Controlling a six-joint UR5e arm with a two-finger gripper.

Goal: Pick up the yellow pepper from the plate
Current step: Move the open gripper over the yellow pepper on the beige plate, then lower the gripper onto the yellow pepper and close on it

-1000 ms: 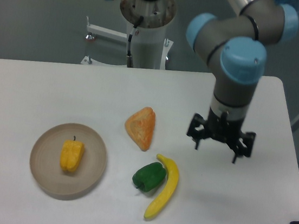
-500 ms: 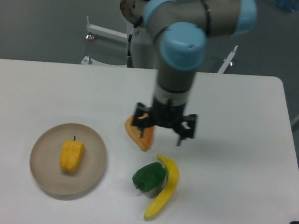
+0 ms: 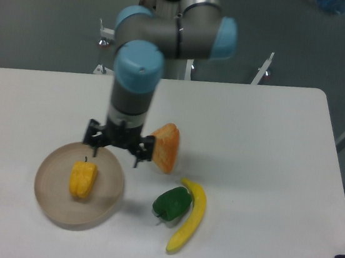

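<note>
The yellow pepper (image 3: 82, 179) lies on its side in the middle of the round beige plate (image 3: 48, 194) at the front left of the white table, its dark stem pointing away from the camera. My gripper (image 3: 116, 155) hangs open above the plate's far right rim, up and to the right of the pepper. Nothing is between its fingers. One black fingertip (image 3: 93, 151) shows just above the pepper's stem, the other (image 3: 135, 163) is over the table beside the plate.
An orange triangular wedge (image 3: 165, 146) sits right beside the gripper on its right. A green pepper (image 3: 171, 203) and a long yellow banana (image 3: 189, 217) lie together at the front centre. The arm's base (image 3: 160, 5) stands at the table's far edge.
The arm has swept left across the table, from the right side past the orange wedge to above the plate's far right rim. The gripper stayed open. No object has moved.
</note>
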